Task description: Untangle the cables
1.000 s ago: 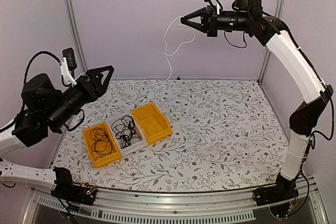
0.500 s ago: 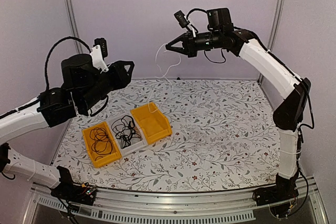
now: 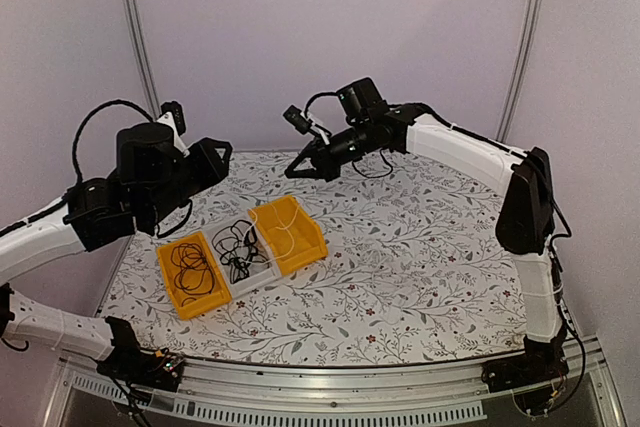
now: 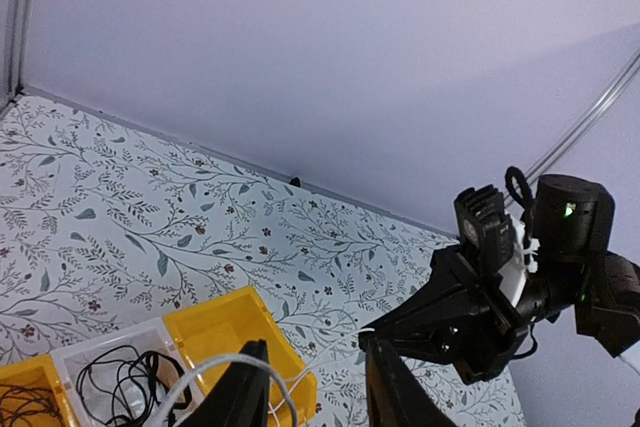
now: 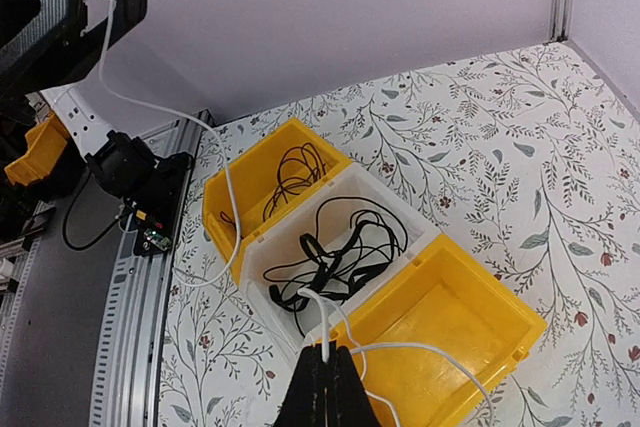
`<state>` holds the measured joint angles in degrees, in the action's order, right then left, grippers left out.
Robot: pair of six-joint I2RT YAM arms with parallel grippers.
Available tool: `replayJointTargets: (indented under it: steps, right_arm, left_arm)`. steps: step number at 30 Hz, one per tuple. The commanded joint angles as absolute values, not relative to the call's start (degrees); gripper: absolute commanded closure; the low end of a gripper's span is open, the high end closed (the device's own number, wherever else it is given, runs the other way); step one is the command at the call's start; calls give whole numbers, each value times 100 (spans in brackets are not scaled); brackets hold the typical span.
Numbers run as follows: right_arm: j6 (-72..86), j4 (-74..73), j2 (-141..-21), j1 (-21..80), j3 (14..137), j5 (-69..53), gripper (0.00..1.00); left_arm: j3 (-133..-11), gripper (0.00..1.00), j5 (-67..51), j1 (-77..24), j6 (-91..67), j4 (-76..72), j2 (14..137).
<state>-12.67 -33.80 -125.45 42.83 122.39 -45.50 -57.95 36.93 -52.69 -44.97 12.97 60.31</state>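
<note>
Floral table [image 5: 500, 147]: yellow bins [image 5: 440, 317] flank white bin [image 5: 400, 209], cream cable [image 5: 228, 197] strung across

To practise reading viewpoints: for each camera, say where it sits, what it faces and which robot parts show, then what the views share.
Top: high behind the robot, looking down on the table; left arm and right arm show.
Left wrist: on the left arm, looking across at the right arm; left fingers at the bottom.
Right wrist: looking down into the bins; right fingers pinch the white cable.
Shared: all three show the bins.
</note>
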Motion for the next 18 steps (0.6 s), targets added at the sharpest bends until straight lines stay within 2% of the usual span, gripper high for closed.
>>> replayJointTargets:
  steps: [1, 6, 10, 13, 16, 18]
  right_arm:
    - [-1210, -3243, -13052, 4298, 12450, -4397, 100]
    - [-1289, -3195, -13480, 4296, 12652, -3998, 100]
    - [-1385, -3189, -13790, 4298, 12680, -3830, 99]
    - [-1543, -3320, -13970, 4271, 12701, -3918, 85]
    - [-1590, -3417, -13952, 4180, 12682, -4218, 76]
    - [-1607, -3504, -13849, 4117, 12654, -4505, 67]
  left_arm:
    - [-5464, 64, 3504, -5115, -4637, 1108, 5869]
    - [-5475, 64, 3085, -4961, -4240, 366, 6089]
    - [-6021, 65, 2609, -4767, -3960, -217, 6710]
    - [-6618, 66, 2608, -4731, -3805, -208, 7272]
    - [-7193, 66, 2873, -4691, -3739, 162, 7757]
    - [-7482, 67, 3153, -4674, -3758, 468, 7992]
